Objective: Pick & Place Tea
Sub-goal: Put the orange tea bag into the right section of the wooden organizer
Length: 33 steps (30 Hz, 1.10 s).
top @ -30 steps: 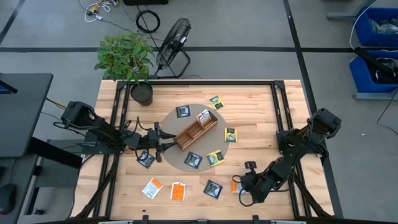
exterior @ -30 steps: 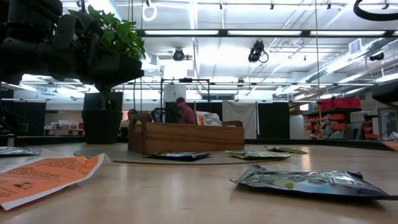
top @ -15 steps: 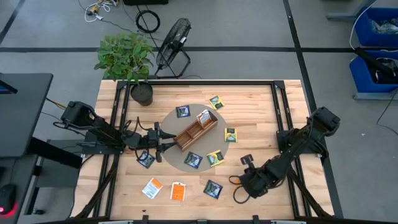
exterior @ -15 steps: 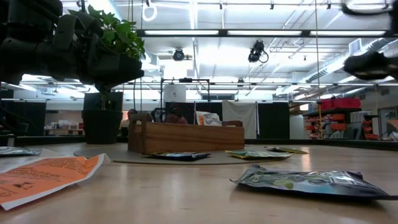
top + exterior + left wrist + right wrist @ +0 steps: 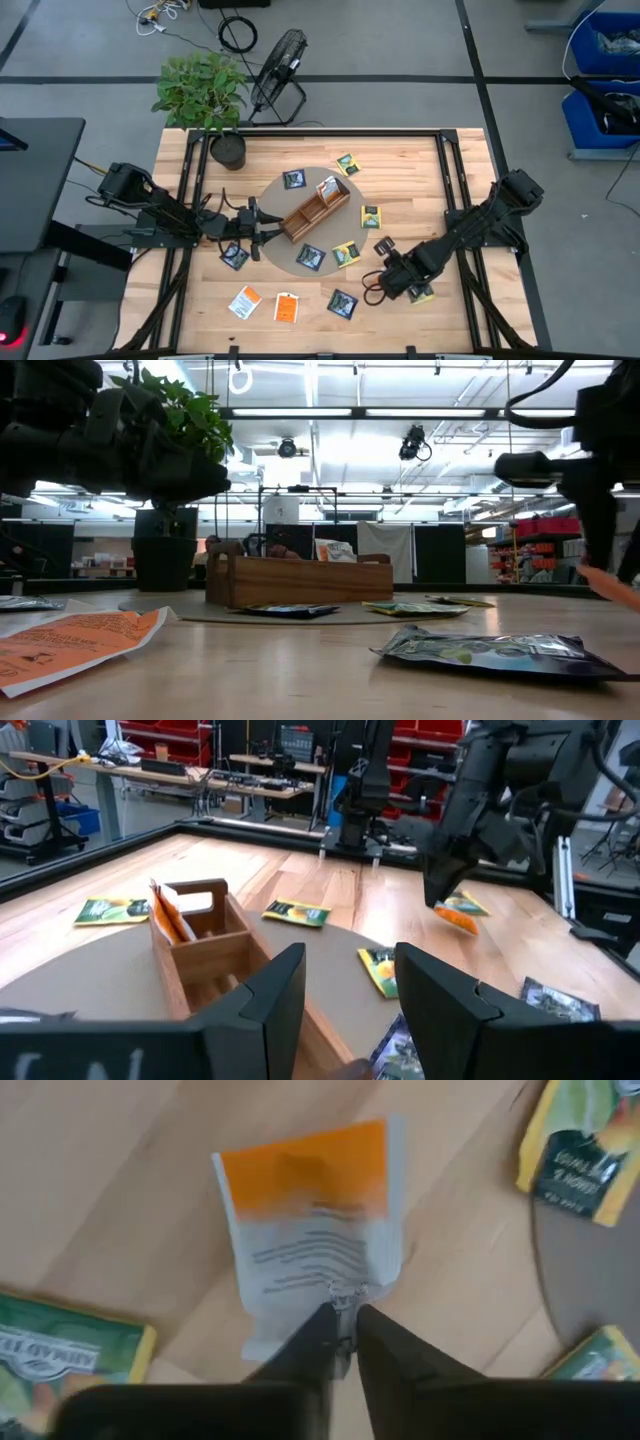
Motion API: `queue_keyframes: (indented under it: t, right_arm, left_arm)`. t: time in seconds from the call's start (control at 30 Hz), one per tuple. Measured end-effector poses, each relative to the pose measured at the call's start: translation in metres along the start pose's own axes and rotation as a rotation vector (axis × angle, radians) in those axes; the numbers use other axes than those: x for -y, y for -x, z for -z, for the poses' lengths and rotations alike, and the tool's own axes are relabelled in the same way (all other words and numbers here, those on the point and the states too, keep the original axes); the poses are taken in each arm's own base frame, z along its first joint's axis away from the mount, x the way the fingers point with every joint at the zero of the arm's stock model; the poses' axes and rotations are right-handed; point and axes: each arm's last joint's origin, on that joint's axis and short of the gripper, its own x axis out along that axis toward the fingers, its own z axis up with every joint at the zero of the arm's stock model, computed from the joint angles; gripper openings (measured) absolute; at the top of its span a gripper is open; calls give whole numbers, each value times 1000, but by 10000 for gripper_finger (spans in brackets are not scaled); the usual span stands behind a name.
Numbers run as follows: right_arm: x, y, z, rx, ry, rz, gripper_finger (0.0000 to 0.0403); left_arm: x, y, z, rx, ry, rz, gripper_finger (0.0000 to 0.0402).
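Tea packets lie scattered over the wooden table (image 5: 420,180) in the high view, around the wooden tray (image 5: 315,211); the right gripper (image 5: 383,284) hangs among them, a dark packet (image 5: 342,302) just beside it, while the left gripper (image 5: 262,224) waits next to the tray's end.

Low view: a silvery-green packet (image 5: 500,651) lies flat near the camera, an orange packet (image 5: 70,640) beside it.

Left wrist view: its fingers (image 5: 275,995) stand apart, the tray just ahead of them.

Right wrist view: the fingertips (image 5: 322,1330) are pinched together on the edge of an orange-and-white packet (image 5: 312,1230), lifted above the wood.
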Motion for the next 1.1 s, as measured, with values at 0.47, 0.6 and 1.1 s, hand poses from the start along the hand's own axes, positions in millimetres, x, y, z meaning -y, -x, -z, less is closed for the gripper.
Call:
queue_keyframes:
  t: [0.47, 0.6, 1.1]
  right_arm:
    - [7, 0, 2, -12, -196, 150, 227]
    - [10, 0, 0, 18, -401, 72, 233]
    - [10, -9, 8, -18, -793, -33, 233]
  left_arm:
    - [0, 0, 0, 0, -1, 0, 163]
    - [0, 0, 0, 1, 0, 0, 163]
    - [0, 0, 0, 1, 0, 1, 163]
